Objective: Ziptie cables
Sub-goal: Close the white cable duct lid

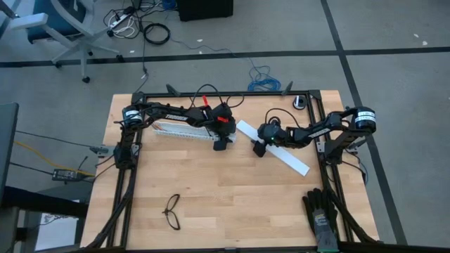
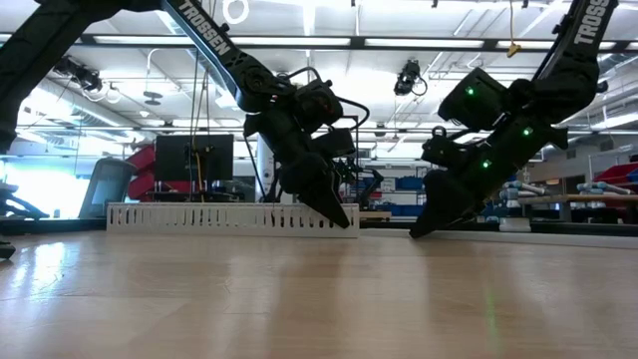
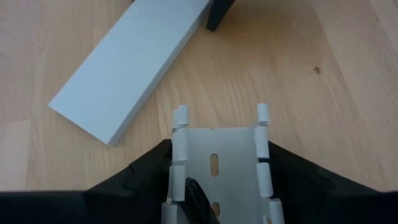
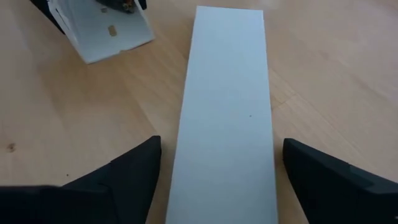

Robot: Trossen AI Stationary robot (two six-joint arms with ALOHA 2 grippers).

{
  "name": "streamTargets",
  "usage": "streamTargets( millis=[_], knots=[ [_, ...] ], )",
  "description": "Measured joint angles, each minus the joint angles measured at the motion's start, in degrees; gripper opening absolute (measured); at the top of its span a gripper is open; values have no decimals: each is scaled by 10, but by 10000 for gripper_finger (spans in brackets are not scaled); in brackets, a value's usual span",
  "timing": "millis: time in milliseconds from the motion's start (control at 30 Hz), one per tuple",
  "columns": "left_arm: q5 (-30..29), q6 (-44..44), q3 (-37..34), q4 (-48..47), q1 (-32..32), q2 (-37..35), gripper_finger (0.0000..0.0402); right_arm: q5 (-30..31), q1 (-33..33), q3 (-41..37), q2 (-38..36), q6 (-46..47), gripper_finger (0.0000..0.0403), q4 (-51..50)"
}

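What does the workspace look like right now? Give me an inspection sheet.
Surface: wooden table, no spills seen.
Job's things: cables in the slotted duct; ziptie not seen.
Clutter: slotted duct; white strip; glasses; gloves.
Grippers: left pincer shut on the duct's end; right pincer open, astride the strip.
Cables: blue coil on the floor beyond the table.
Surroundings: chair on the floor, far left.
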Motion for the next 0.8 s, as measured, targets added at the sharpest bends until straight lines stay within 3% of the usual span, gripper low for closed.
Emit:
streamTargets(
  millis=[433, 800],
  knots=[
    [0, 1, 0, -1, 0, 0, 235, -10, 0, 0, 0, -21, 218, 0],
    [1, 2, 0, -9, 1, -1, 235, -10, -1, -1, -1, -36, 229, 8]
  ],
)
